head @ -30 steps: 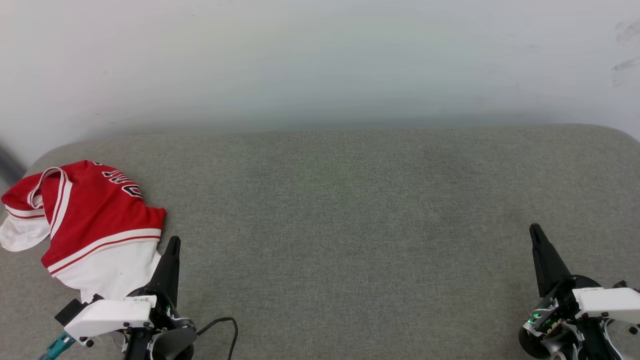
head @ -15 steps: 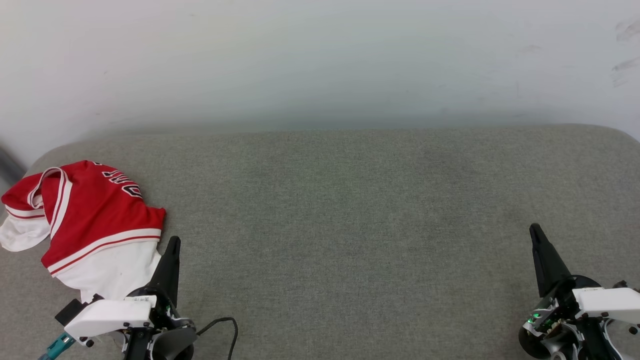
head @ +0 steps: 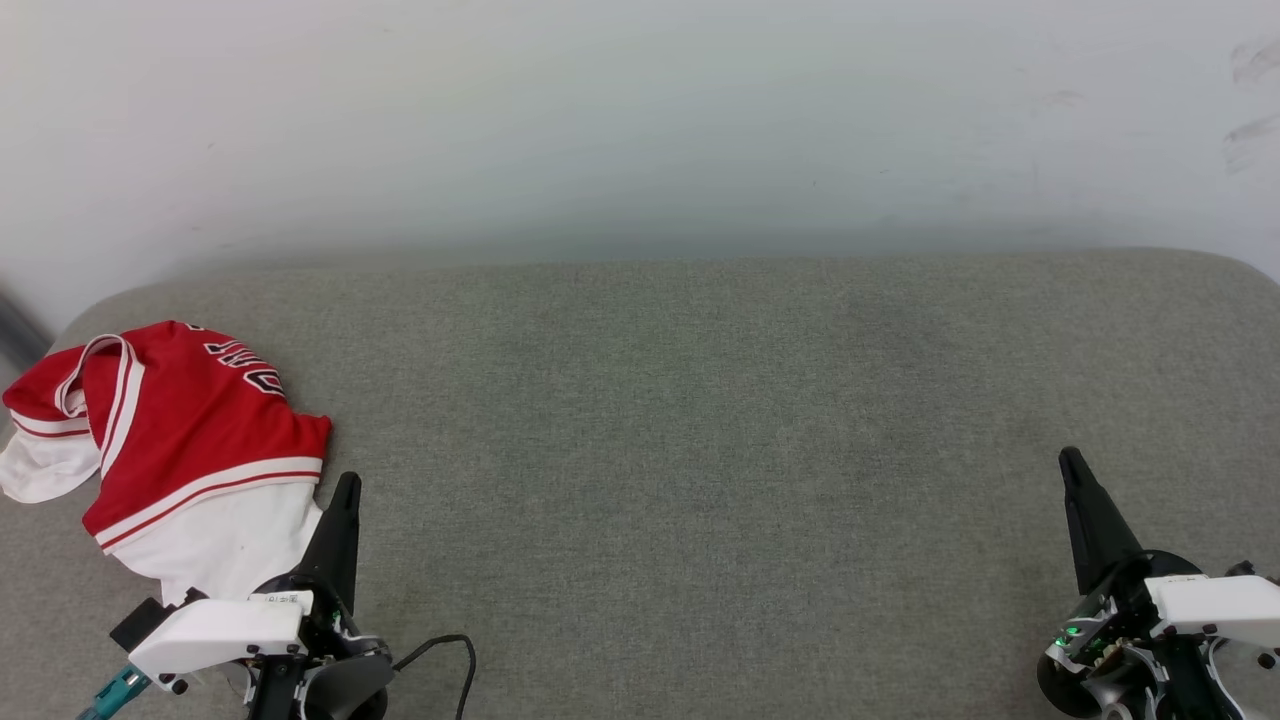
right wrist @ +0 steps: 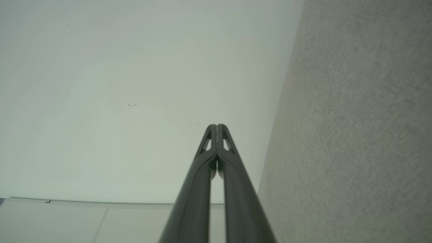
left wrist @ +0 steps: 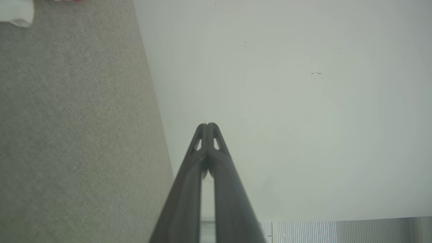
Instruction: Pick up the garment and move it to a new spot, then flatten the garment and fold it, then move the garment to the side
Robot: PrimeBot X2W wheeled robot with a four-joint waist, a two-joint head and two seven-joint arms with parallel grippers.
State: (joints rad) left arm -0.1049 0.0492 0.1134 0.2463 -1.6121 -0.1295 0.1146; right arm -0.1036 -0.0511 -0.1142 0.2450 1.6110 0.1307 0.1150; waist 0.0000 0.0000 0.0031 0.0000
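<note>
Lying crumpled, the red jersey awaits pickup: left end effector just beside it, right end effector well apart, both closed, empty.

Right tool, closed tip to tip, before a pale wall, grey fabric surface alongside.

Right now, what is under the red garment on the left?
The garment lies crumpled on the grey fabric surface, which shows beside and beyond it. Whatever sits beneath its red and white folds is covered, so I cannot tell.
</note>
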